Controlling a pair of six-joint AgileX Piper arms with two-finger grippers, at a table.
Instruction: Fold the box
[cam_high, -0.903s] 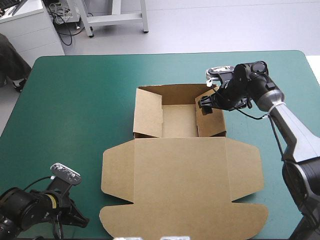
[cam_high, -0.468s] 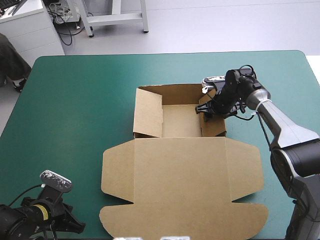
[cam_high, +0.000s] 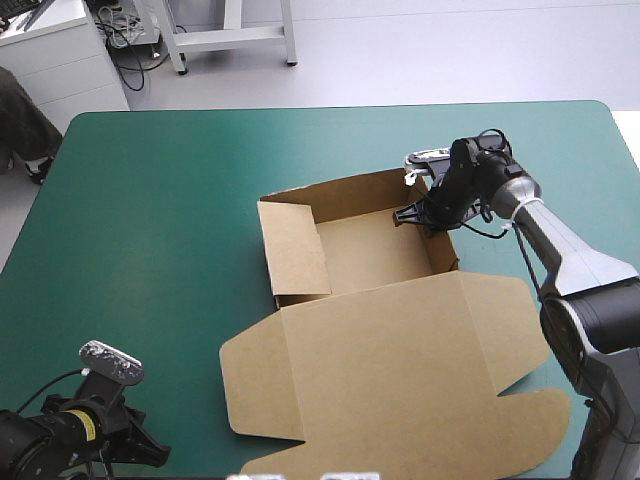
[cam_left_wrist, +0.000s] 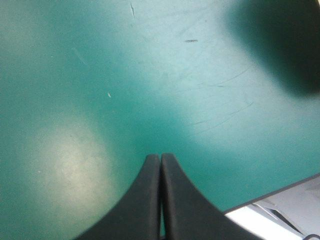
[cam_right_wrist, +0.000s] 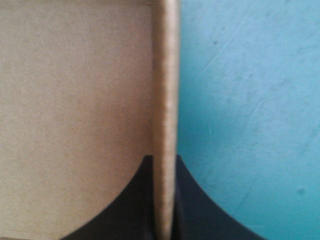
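Whole table (cam_high: 150, 200) is seen from above-behind. Left wrist view is aimed close at teal-green cover (cam_left_wrist: 100, 75). Right wrist view is set tight along box (cam_right_wrist: 165, 100) wall, shared with high view.

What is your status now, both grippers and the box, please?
Left gripper shut, over bare teal-green cover. Right gripper shut on the box, right wall. Open tray, lid flat. Nothing in the way.
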